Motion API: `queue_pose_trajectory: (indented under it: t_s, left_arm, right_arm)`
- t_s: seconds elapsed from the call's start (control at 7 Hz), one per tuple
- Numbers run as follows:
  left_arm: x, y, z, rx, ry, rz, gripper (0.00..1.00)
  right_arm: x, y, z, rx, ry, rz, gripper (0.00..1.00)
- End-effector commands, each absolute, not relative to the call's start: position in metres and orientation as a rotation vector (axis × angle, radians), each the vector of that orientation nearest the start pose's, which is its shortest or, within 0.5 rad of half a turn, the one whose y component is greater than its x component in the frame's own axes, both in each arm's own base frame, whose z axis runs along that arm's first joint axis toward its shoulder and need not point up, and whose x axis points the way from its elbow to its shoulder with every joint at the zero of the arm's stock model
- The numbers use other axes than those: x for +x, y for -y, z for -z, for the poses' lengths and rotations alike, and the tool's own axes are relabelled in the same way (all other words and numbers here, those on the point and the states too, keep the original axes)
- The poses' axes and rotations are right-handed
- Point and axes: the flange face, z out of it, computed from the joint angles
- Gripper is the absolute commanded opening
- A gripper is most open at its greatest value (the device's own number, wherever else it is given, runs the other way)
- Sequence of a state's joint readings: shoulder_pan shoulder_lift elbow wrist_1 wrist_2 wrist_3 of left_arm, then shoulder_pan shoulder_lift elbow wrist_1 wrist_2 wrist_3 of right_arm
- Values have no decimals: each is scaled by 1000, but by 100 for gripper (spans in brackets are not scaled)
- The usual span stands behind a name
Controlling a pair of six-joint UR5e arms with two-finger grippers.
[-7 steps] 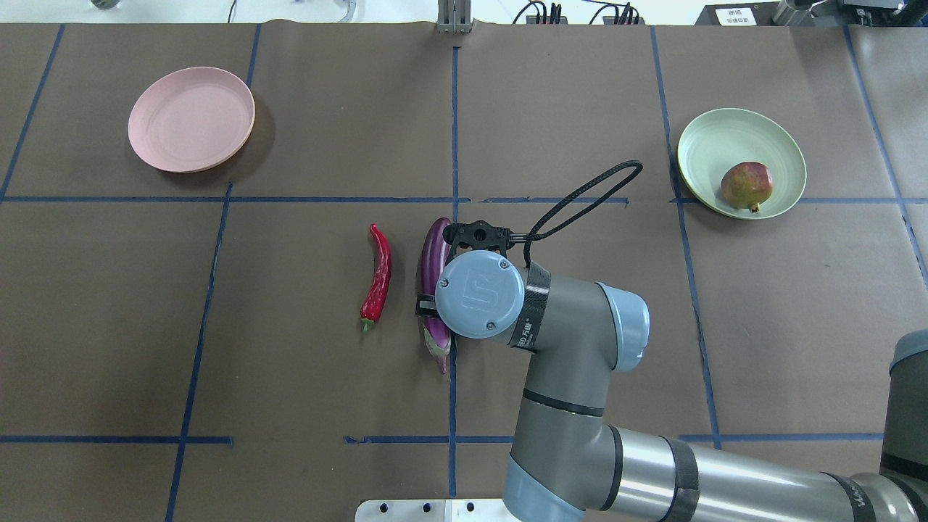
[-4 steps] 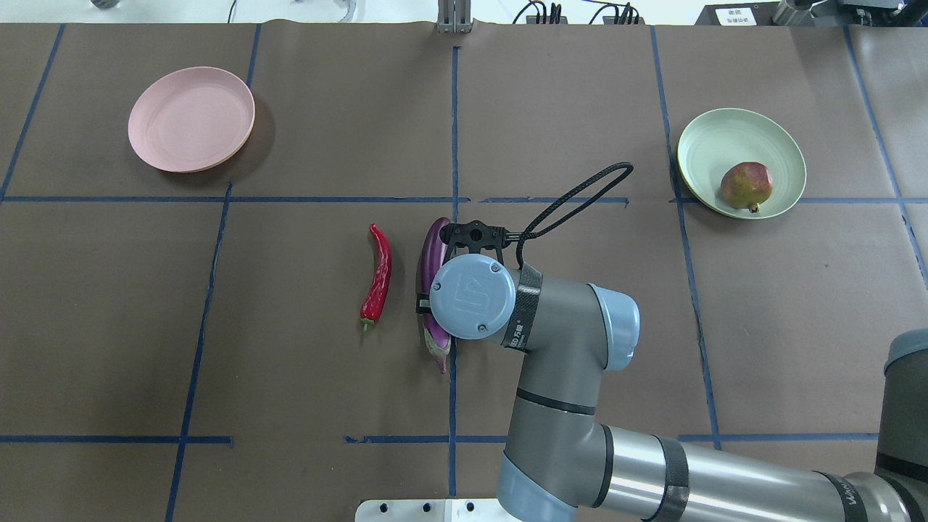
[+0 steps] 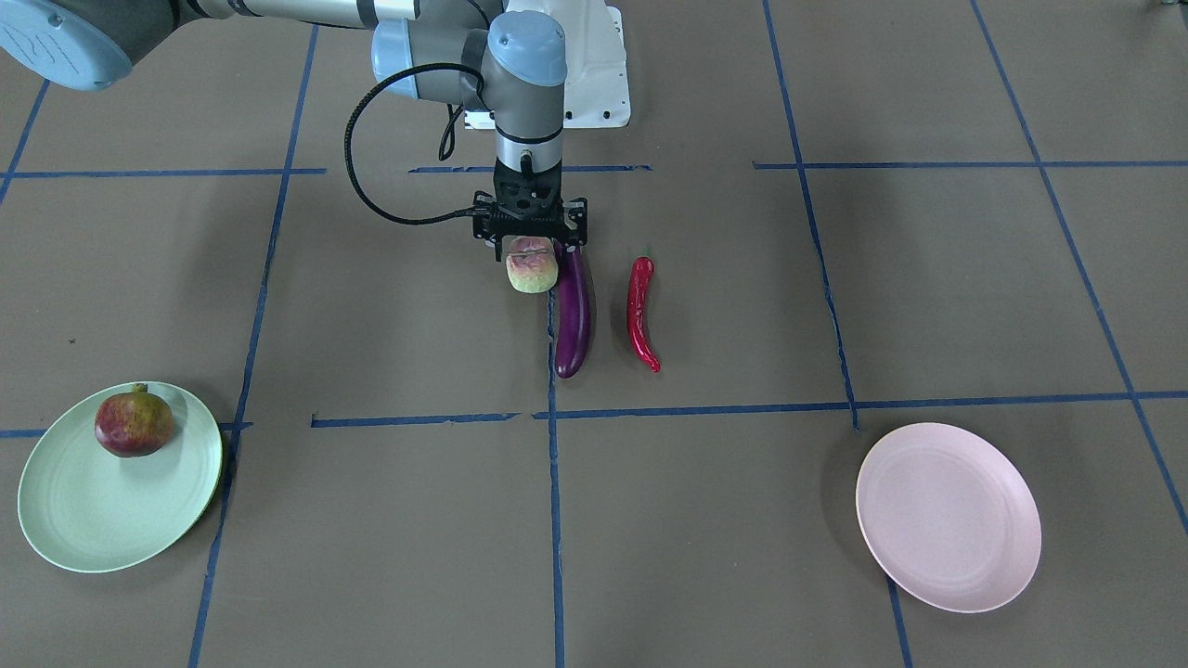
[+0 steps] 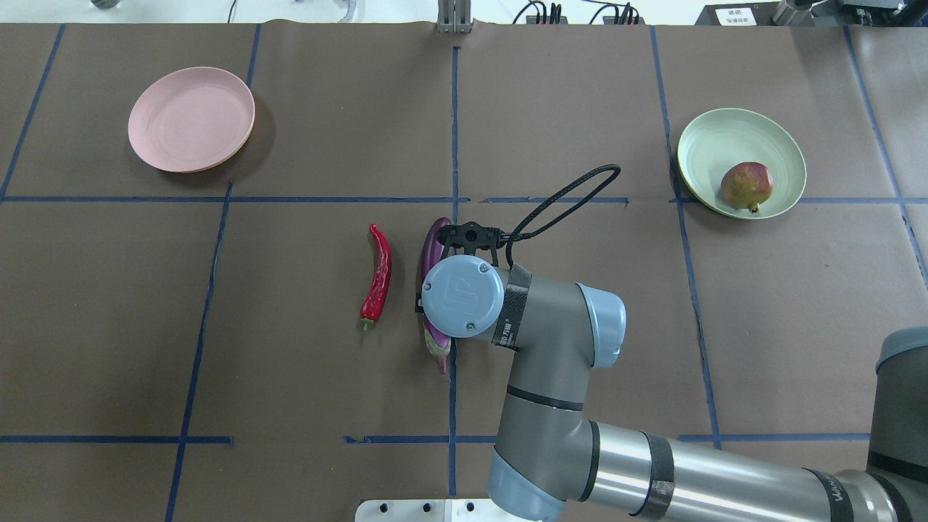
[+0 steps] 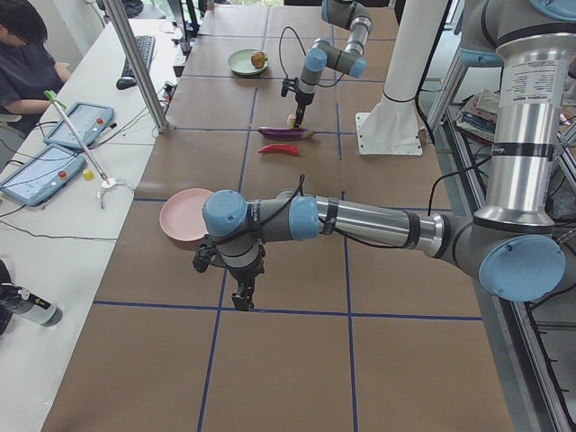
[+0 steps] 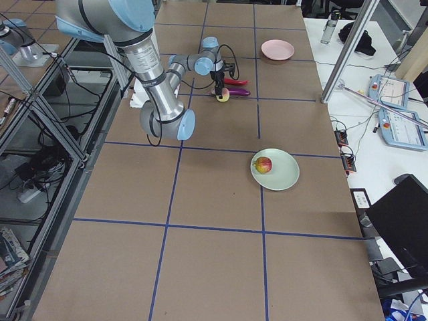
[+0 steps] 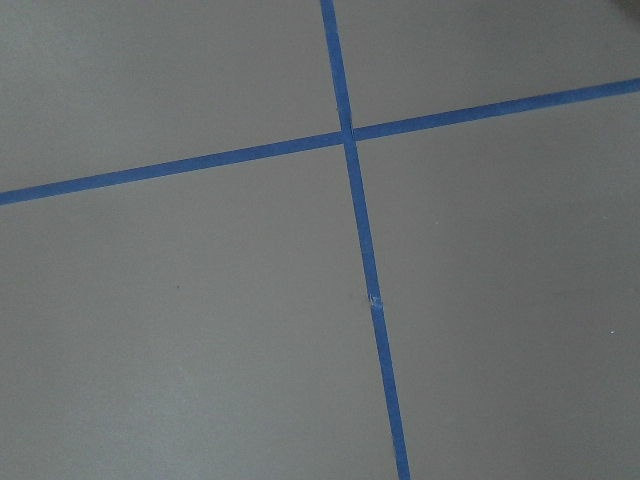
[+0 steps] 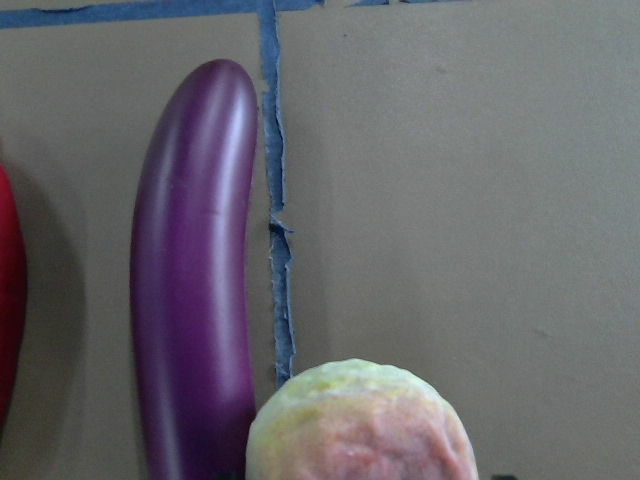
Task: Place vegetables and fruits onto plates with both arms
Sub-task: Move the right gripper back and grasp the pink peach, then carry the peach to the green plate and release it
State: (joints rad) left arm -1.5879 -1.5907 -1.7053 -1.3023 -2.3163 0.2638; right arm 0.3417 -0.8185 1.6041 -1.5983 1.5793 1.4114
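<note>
My right gripper [image 3: 531, 249] is open around the bumpy pink-green custard-apple fruit [image 3: 532, 268] just beside the stem end of the purple eggplant [image 3: 573, 320]. The fruit fills the bottom of the right wrist view [image 8: 360, 425], with the eggplant [image 8: 190, 290] to its left. In the overhead view the wrist hides the fruit. The red chili [image 3: 640, 311] lies left of the eggplant. The pomegranate [image 3: 134, 423] sits on the mint plate [image 3: 102, 520]. The pink plate [image 3: 947, 517] holds nothing. My left gripper [image 5: 241, 299] hangs over bare table near the pink plate; I cannot tell if it is open.
Brown paper with blue tape lines [image 7: 350, 200] covers the table. The white base block [image 3: 594, 65] stands behind the right arm. A black cable loop [image 4: 565, 196] sticks out from the right wrist. An operator [image 5: 27, 63] sits beside tablets off the table's far side.
The right wrist has shifted a little to the left in the overhead view, farther over the eggplant, and its cable loop followed. The eggplant, chili, pomegranate and plates have not moved.
</note>
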Motion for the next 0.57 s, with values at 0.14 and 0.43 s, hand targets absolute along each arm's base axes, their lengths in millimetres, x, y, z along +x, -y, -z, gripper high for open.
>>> queue_pose_trajectory:
  t_s: [0.14,0.43]
  left_arm:
    - [-75,485,-611,-2,-754,-191,100]
    - [-74,486,-611,-3,-754,-193,100]
  right_arm:
    - [-599,389,-182,210,766,-184,1]
    - [-528,476,-193,245,741,-202,1]
